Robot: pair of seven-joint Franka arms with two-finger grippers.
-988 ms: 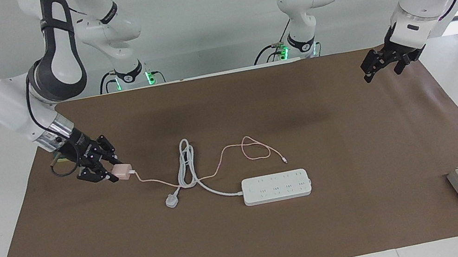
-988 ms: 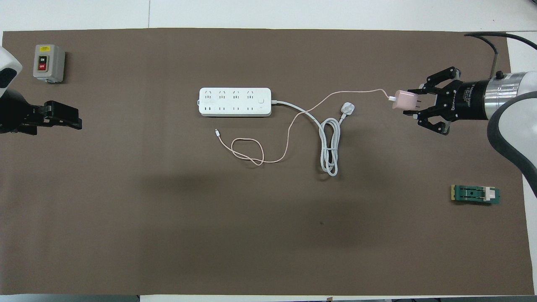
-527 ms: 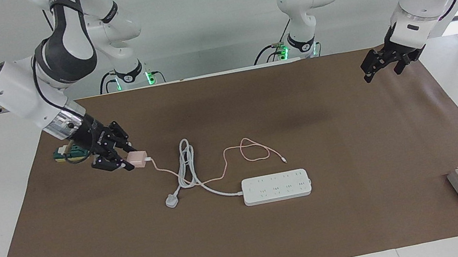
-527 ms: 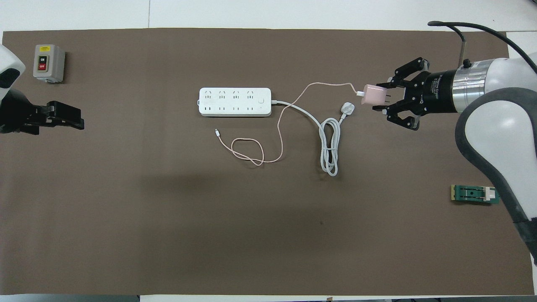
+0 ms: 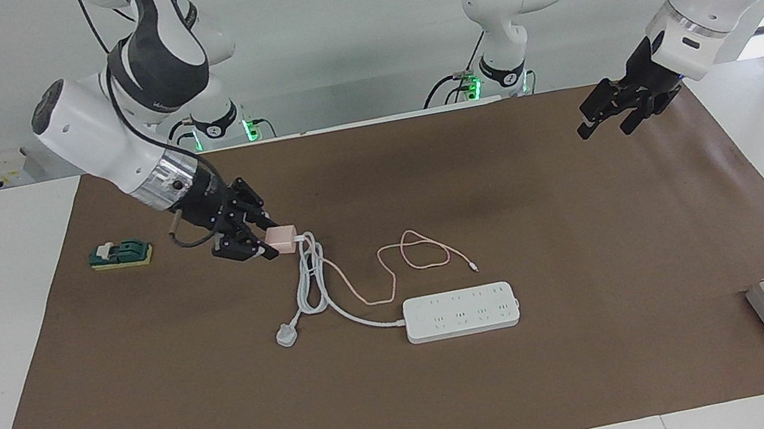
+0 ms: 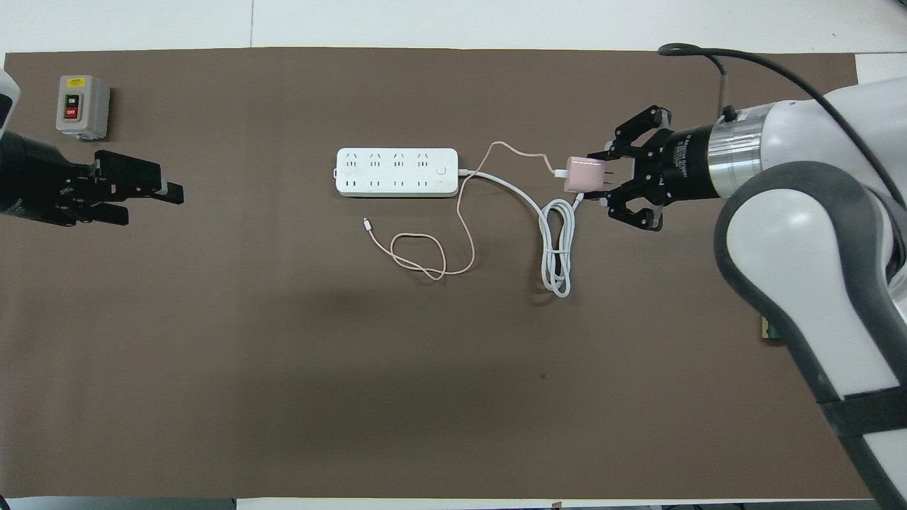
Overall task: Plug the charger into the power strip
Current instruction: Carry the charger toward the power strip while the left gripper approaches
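Charger (image 5: 281, 238) pinched in right gripper (image 5: 269, 244), over coiled white cord, prongs facing back into the hand. Power strip (image 5: 461, 311) flat on mat, long axis along the table, toward the left arm's end from the charger. Left gripper (image 5: 604, 121) spread, empty, moving in. Grey switch box (image 6: 82, 106) reads ON/OFF.

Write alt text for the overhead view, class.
The right gripper holds the pink charger over the white cord, short of the power strip. The left gripper moves, open, near the grey switch box.
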